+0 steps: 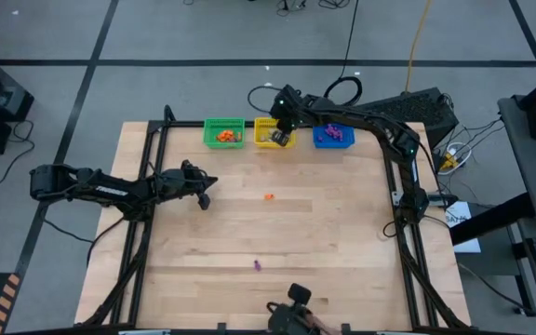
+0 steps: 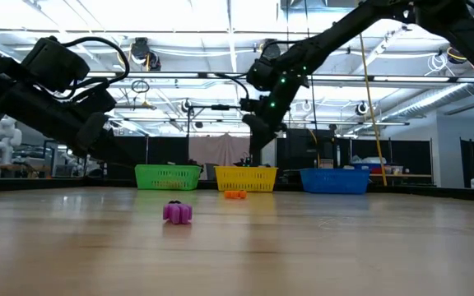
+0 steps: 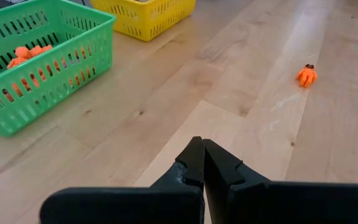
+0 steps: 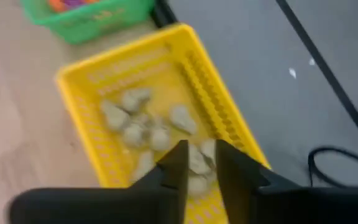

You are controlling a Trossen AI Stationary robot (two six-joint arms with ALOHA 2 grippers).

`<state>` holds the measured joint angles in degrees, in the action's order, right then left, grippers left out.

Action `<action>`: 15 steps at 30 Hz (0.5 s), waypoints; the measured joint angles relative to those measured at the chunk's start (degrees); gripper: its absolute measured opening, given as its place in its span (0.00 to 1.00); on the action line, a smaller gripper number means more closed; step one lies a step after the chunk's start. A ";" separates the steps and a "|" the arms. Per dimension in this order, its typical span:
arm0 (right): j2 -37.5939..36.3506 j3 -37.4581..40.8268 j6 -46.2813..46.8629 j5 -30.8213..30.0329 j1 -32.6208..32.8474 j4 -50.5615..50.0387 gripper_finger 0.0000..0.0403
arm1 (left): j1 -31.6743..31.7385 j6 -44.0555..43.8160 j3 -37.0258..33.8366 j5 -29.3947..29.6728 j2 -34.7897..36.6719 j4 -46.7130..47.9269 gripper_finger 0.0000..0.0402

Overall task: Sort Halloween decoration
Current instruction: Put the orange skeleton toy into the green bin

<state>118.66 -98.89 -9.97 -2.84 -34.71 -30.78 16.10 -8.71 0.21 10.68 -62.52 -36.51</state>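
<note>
Two trinkets lie loose on the wooden table: an orange one [image 1: 269, 196] [image 3: 306, 74] [image 2: 234, 195] near the middle and a purple one [image 1: 257, 265] [image 2: 177, 213] nearer the near edge. My left gripper [image 1: 205, 194] [image 3: 202, 148] is shut and empty, left of the orange trinket. My right gripper [image 1: 284, 130] [image 4: 201, 158] hovers nearly shut above the yellow basket [image 1: 266, 136] [image 4: 86, 74], where several pale beige trinkets [image 4: 135, 124] lie. Orange trinkets [image 3: 27, 55] fill the green basket [image 1: 212, 124] [image 3: 55, 87], and purple ones [image 1: 335, 134] the blue basket [image 1: 319, 141].
The three baskets stand in a row along the table's far edge [image 2: 168, 176] [image 2: 245, 178] [image 2: 334, 180]. A dark frame runs along the table's left and right sides [image 1: 147, 177]. Bare wood lies between the loose trinkets and the baskets.
</note>
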 joint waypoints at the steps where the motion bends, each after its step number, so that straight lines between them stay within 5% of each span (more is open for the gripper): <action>1: -0.01 0.60 -0.58 0.04 0.60 1.28 0.12 | 0.00 0.00 0.00 0.00 0.02 0.00 0.00; 4: 0.08 3.10 -1.32 2.88 2.19 6.61 0.02 | 0.00 0.02 0.00 -0.04 0.00 0.00 0.00; 15: -4.62 13.49 -1.67 6.00 8.73 22.04 0.00 | 0.00 0.06 0.00 -2.13 0.00 0.27 0.00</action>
<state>114.04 -85.41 -11.64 3.16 -25.98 -8.74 16.10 -8.65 0.21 8.54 -62.52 -36.24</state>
